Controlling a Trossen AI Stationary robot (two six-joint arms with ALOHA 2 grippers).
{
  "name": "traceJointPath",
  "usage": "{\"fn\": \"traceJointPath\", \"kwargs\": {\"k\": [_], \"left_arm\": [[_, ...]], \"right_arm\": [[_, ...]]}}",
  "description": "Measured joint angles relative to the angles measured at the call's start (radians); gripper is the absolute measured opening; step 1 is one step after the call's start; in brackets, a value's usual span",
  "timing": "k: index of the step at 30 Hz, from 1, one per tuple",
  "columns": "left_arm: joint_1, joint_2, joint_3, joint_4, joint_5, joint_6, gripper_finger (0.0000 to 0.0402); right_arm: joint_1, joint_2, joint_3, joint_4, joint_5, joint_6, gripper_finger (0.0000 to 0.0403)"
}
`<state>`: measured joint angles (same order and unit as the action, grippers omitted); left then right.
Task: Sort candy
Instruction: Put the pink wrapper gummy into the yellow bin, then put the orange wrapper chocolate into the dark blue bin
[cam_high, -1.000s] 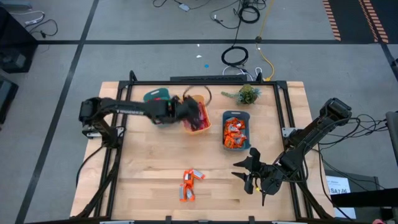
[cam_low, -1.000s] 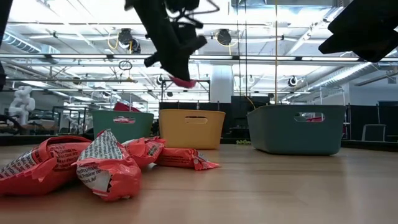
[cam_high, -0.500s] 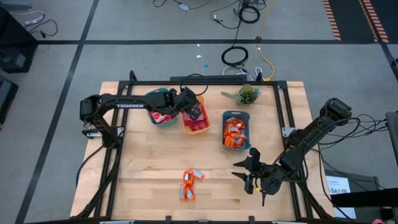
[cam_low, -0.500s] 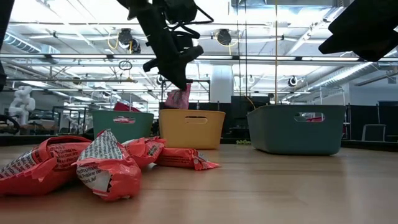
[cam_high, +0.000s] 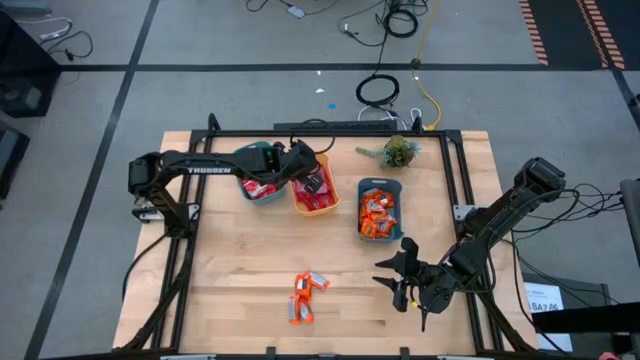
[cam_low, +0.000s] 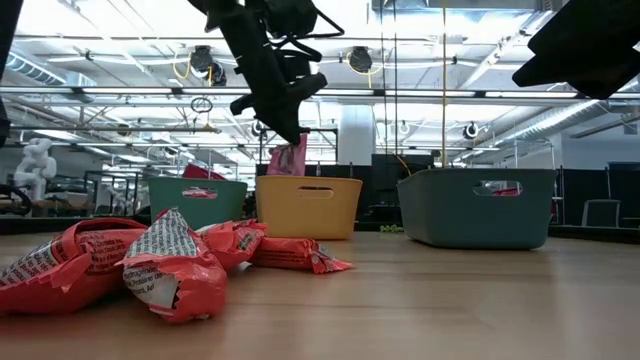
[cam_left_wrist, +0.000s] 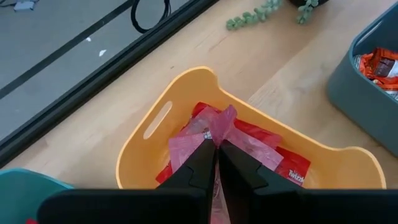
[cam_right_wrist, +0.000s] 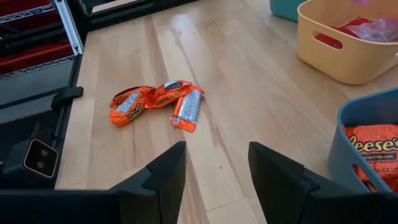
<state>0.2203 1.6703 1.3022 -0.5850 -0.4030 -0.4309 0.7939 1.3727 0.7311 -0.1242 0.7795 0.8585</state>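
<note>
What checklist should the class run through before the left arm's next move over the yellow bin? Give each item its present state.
1. Left tool over the yellow bin: ok.
2. Pink packet pinched between its fingers: ok in the left wrist view.
3. Packet clear of the bin's rim: cannot tell; in the low view it hangs right at the rim.
4. Bin has room: ok, red candy only covers the floor.
5. Right tool out of the way: ok, open at the table's near right, just in front of the blue bin.
6. Loose orange candy left to sort: ok, on the table.
</note>
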Motion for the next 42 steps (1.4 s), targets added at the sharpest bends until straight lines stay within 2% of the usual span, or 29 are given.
{"fn": "traceJointPath", "kwargs": {"k": [8,15,19,35,42], "left_arm": [[0.000,0.000,0.000,0.000,0.015,0.001,0.0040],[0.000,0.000,0.000,-0.001,0.020,0.001,0.0104],[0.000,0.000,0.000,-0.001,0.020,0.000,0.0126],[-0.002,0.000,0.000,0.000,0.029,-0.007,0.0128],[-0.042,0.000,0.000,0.000,0.029,-0.006,0.0128]], "right_arm": [[0.000,0.000,0.000,0.000,0.000,0.000,0.0165],[0.000,0.000,0.000,0.000,0.000,0.000,0.0165],[0.000,0.000,0.000,0.000,0.000,0.000,0.0165],[0.000,0.000,0.000,0.000,0.000,0.001,0.0165],[0.000,0.000,0.000,0.000,0.000,0.001,0.0165]]}}
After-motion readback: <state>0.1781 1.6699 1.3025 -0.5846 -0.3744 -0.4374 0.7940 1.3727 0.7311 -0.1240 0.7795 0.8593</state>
